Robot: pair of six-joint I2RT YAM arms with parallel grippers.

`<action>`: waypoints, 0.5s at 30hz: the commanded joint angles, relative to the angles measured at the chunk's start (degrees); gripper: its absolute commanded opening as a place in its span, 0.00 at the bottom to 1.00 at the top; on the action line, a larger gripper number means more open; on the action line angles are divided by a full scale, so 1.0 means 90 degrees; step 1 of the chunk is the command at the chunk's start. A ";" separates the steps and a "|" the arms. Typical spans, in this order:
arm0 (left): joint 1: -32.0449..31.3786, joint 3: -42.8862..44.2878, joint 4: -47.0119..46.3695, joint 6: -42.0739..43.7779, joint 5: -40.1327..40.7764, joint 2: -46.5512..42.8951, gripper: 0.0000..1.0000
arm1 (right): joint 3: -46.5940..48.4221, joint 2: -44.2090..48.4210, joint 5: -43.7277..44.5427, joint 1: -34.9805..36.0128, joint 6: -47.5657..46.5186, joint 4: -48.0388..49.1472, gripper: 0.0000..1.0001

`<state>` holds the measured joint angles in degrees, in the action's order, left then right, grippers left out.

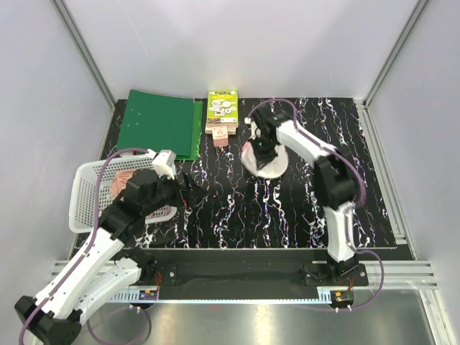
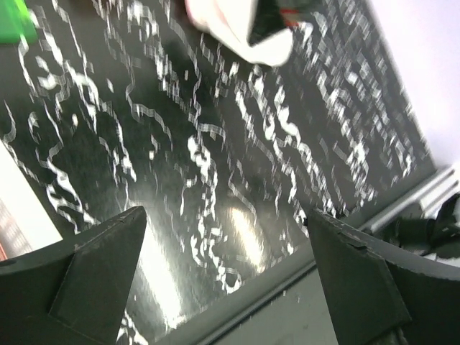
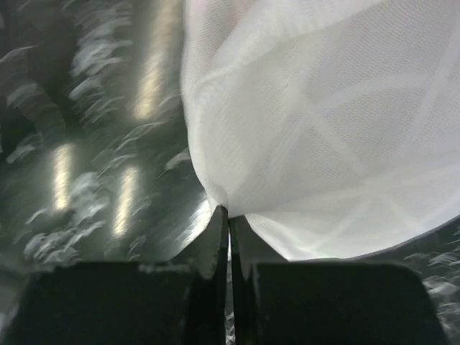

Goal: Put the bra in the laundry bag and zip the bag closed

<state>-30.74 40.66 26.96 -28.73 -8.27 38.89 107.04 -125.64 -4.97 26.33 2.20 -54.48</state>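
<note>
Black marbled worktop [image 1: 237, 208] with white streaks fills the enclosure between plain pale walls; both arm bases sit at its near edge. On the near left my left fingers [image 1: 181, 191] hang spread wide and released, gripping nothing; the left wrist view shows only bare worktop [image 2: 215, 180] between the two tips. Just left of that arm, at the left edge, stands a white lattice basket [image 1: 75, 205]; the bra [image 1: 122, 181] lies inside it as a salmon-pink crumple, partly hidden by the arm, so I cannot make out its straps.

Farther back and right of centre, the laundry bag [image 1: 267, 167] is moving just above the worktop, well apart from the basket; a pink bit of trim shows at its left side. My right fingers [image 1: 260, 154] are carrying it; in the right wrist view the right fingers [image 3: 228, 219] are clenched together on the edge of the white mesh [image 3: 323, 129]. Whether the bag's zip is open I cannot tell.

At the far edge a green folder [image 1: 158, 122] lies far left; beside it to the right stands a green printed box [image 1: 221, 108] with a small pinkish item [image 1: 221, 135] just in front.
</note>
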 commanded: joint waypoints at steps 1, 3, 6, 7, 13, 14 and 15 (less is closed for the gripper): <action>0.0066 0.0248 0.0129 -0.0030 -0.0740 0.0278 0.99 | -0.2387 0.2882 -0.3173 0.0219 0.1131 0.1675 0.00; 0.0086 0.0170 0.0081 -0.0167 -0.0993 0.0249 0.99 | -0.3716 0.3896 -0.4307 0.0219 0.1795 0.2803 0.00; 0.0095 -0.0103 -0.0124 -0.0420 -0.1354 0.0161 0.99 | -0.4900 0.4554 -0.5100 0.0132 0.2693 0.3881 0.00; 0.0095 -0.0230 -0.0163 -0.0489 -0.1405 0.0141 0.99 | -0.5056 0.4605 -0.5227 0.0112 0.2956 0.4001 0.00; 0.0095 -0.0660 -0.0271 -0.0948 -0.1649 -0.0005 0.99 | -0.6355 0.4557 -0.5872 -0.0628 0.4615 0.5807 0.00; 0.0095 -0.0729 -0.0261 -0.1055 -0.1717 0.0004 0.99 | -0.6618 0.4431 -0.5931 -0.0785 0.4813 0.6350 0.00; 0.0095 -0.0797 -0.0281 -0.1123 -0.1756 0.0024 0.99 | -0.6765 0.4362 -0.6019 -0.1144 0.4998 0.6656 0.00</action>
<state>-30.13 35.55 26.87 -35.11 -20.05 39.77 50.98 -84.20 -52.60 23.29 34.68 -12.38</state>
